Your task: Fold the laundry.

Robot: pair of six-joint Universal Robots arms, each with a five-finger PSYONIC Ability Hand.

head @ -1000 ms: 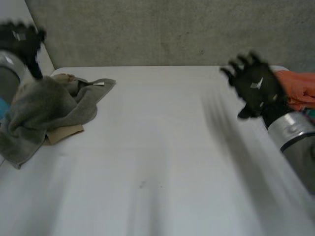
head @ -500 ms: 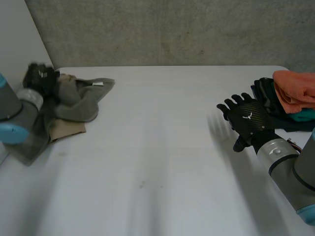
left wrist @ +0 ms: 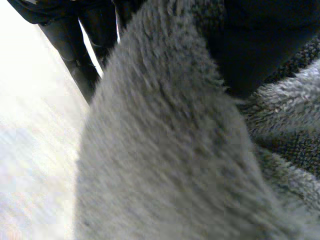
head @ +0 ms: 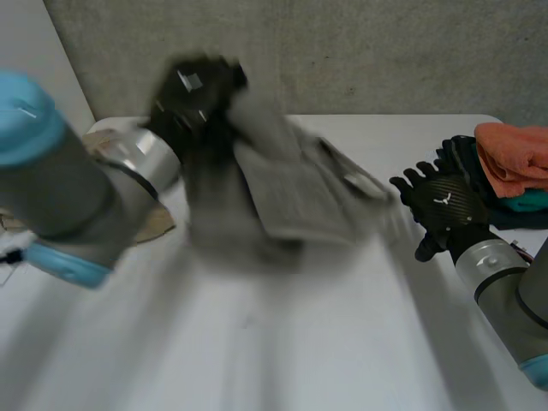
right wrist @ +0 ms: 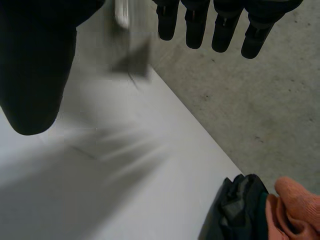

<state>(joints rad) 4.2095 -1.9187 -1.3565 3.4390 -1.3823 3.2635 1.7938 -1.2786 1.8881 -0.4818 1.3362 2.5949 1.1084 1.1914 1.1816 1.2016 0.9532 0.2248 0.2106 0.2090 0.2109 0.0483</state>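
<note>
Left hand (head: 195, 90): closed on the grey towel (head: 291, 193), fingers curled round a bunched part of the cloth; cannot tell whether at a corner or along an edge.
Towel position: raised over the middle of the table (head: 282, 342), hanging from the left hand and spread toward the right hand; contact of the lower part with the surface not discernible.
Right hand (head: 441, 210): open, fingers straight and spread, holding nothing; hovers over the table's right side, just beside the towel's free end.
Handling: thick fleece pile, soft, limp and probably light; sags and bunches from a single hold; not fragile, little risk of slipping from the fingers.
Hold points: probably best at two neighbouring corners, one per hand, to draw an edge taut before laying flat; free end near the right hand the likely second hold.
Surroundings: stack at the table's right edge beyond the right hand, with orange cloth (head: 514, 154) on top, dark garment (head: 462, 158) beside it, teal cloth (head: 533, 201) below; tan cloth (head: 158, 224) on the table under the left arm.
Obstructions: none on the bare middle; stack near the right hand, some risk of brushing it while spreading.
</note>
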